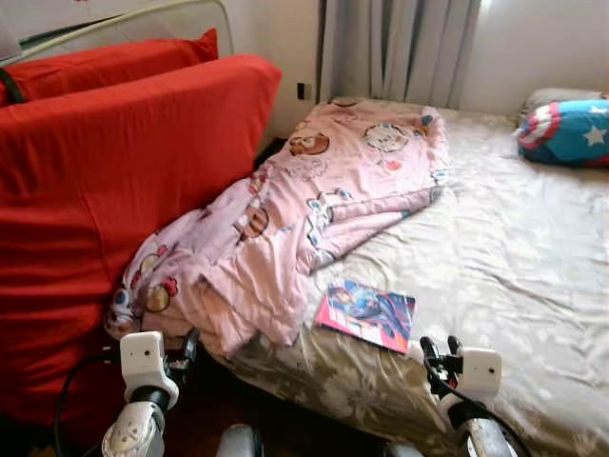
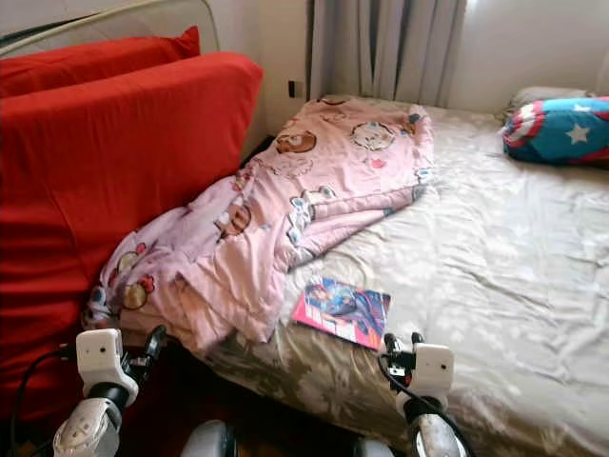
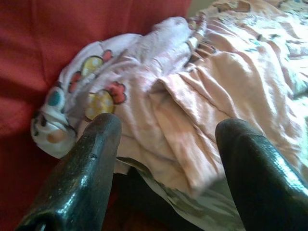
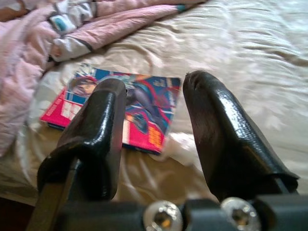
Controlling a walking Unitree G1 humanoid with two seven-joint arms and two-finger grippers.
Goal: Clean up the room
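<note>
Right wrist view: book (image 4: 122, 108) just beyond open right pincer (image 4: 154, 96).

Blanket (image 1: 314, 190): soft pink cloth, matt, crumpled, cartoon print.
Bed sheet (image 1: 514, 257): beige cloth, slight sheen, wrinkled, faint flower pattern.
Book (image 1: 366, 314): paper cover, glossy, smooth.
Red cushions (image 1: 114, 190): matt cloth, smooth.
Curtain (image 1: 400, 48): grey cloth, pleated.
Left claw fingers (image 3: 82, 178) and right claw fingers (image 4: 226, 139): black, shiny, like rubber or plastic.

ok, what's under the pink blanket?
The beige sheet runs under the blanket, whose near end drapes off the bed against the red cushion. Anything beneath the folds is hidden.
</note>
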